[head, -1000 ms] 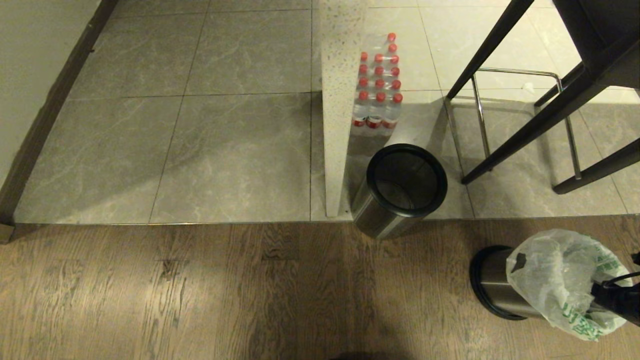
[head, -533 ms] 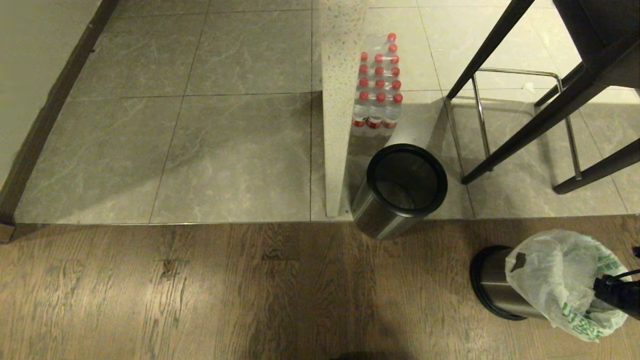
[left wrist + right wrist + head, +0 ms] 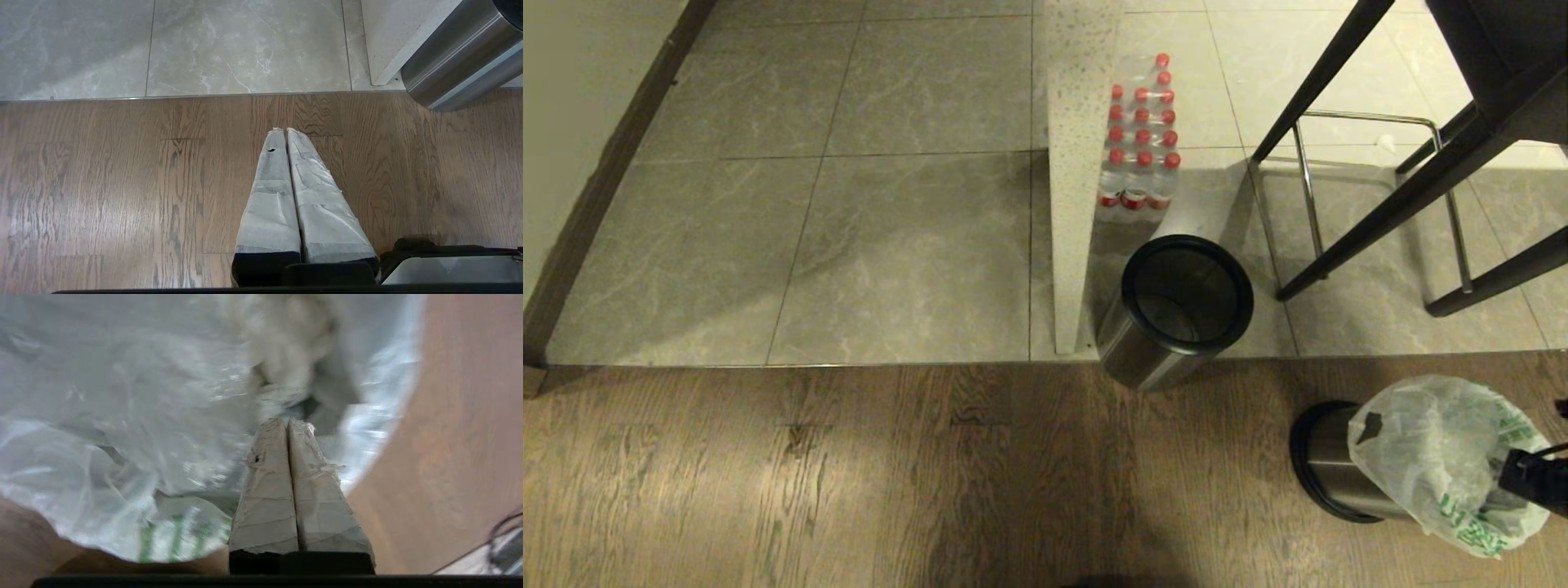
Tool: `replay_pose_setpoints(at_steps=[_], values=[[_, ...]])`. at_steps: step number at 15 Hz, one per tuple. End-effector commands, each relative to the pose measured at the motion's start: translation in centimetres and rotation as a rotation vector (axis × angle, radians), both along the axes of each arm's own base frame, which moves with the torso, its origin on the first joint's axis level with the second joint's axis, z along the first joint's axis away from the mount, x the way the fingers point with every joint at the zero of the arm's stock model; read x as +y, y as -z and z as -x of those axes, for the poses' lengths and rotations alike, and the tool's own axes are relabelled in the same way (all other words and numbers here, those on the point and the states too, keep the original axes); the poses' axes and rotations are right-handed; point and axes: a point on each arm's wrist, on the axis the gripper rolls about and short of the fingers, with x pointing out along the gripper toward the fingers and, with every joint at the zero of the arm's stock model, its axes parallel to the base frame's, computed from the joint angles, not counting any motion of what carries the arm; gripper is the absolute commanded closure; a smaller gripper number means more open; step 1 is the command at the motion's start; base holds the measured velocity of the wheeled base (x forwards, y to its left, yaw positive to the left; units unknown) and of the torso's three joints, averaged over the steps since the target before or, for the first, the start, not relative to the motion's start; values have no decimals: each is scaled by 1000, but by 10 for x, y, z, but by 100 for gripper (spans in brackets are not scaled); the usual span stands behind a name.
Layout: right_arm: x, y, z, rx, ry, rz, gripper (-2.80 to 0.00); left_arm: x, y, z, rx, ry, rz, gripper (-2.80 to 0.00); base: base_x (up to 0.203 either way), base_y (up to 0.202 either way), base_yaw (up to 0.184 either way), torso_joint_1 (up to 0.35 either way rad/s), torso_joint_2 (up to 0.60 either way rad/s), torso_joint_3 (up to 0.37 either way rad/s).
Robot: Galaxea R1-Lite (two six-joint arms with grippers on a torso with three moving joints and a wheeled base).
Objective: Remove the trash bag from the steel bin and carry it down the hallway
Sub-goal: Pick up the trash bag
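Note:
The steel bin (image 3: pixel 1327 461) stands on the wood floor at the lower right of the head view. The trash bag (image 3: pixel 1429 449), crinkled translucent white with green print, puffs out of its top. My right gripper (image 3: pixel 1512 474) reaches in from the right edge at the bag's near side. In the right wrist view this gripper (image 3: pixel 287 422) has its taped fingers pressed together against the trash bag (image 3: pixel 122 416), and thin film seems caught at the tips. My left gripper (image 3: pixel 286 130) hangs shut and empty over bare wood. The grey-tiled hallway floor (image 3: pixel 890 229) begins beyond the planks.
A second steel bin (image 3: pixel 1184 306) without a bag stands by a white speckled pillar (image 3: pixel 1074 163), and it also shows in the left wrist view (image 3: pixel 457 53). A pack of red-capped bottles (image 3: pixel 1139 143) sits behind it. Dark stool legs (image 3: pixel 1380 188) cross the upper right. A wall with dark skirting (image 3: pixel 596 188) bounds the left.
My right gripper has closed from wide open to shut at the bag's edge and drawn slightly toward the right edge of the head view. The bag's right side has shifted a little.

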Motion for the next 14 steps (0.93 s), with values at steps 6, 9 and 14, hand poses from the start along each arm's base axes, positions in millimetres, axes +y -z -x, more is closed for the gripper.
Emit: replay_pose_setpoints(at_steps=[6,9,14], values=[[-8,10,16,75,22,-8,0,0,0,0,0,0,1,0,0,0,0,0,0,0],[-19,18,7,99,68,35,0,0,0,0,0,0,1,0,0,0,0,0,0,0],[-21,22,11,132,70,26,0,0,0,0,0,0,1,0,0,0,0,0,0,0]])
